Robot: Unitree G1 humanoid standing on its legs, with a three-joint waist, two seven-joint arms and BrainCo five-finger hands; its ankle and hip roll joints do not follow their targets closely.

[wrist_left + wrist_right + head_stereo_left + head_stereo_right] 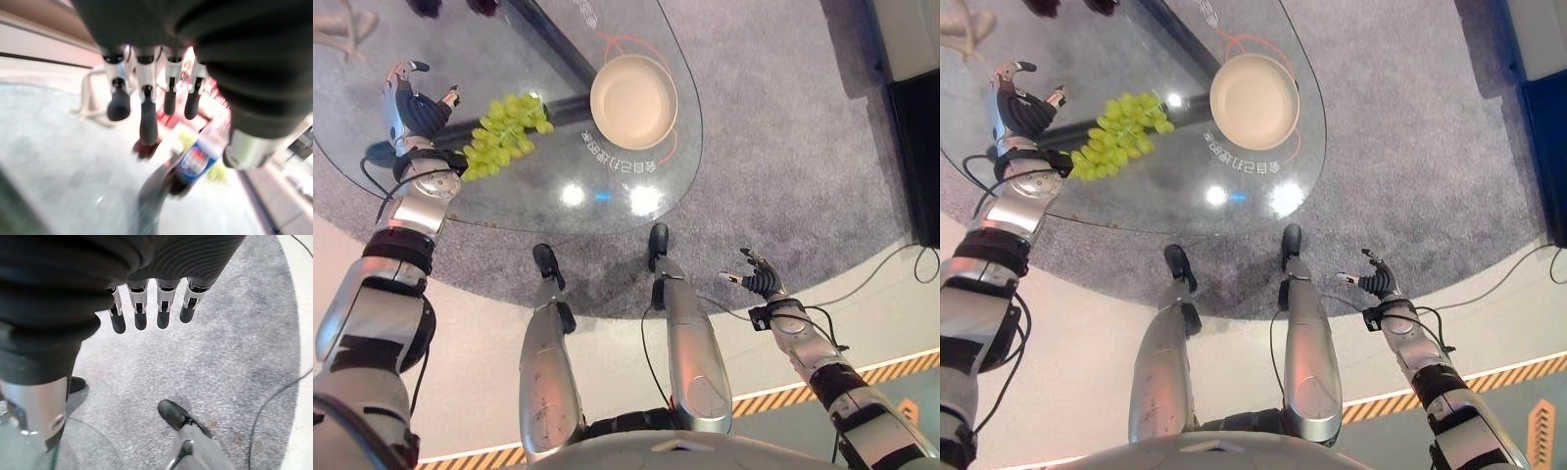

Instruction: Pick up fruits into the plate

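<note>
**Left hand over table's left edge, grapes not picked**

Left hand [413,110] sits above the glass table [538,201] near its left edge, fingers [119,104] loosely spread and empty in the wrist view. We see the grapes [502,134] lying on the glass just beside that hand, toward the table's middle; whether anything touches we can't tell.

Right hand [759,276] hangs off the table, below its near edge and over the grey carpet [783,147], fingers [140,319] straight, nothing in them.

Edges and room: the near edge curves round, with bare glass between the grapes and that edge. Bare glass also between the grapes and the plate [633,101]; a dark bar under the glass runs between them.

Containers: we see the plate near the table's right edge, well apart from the left hand, nothing in it. A blurred bottle [195,161] shows in the left wrist view; we can't place it.
</note>
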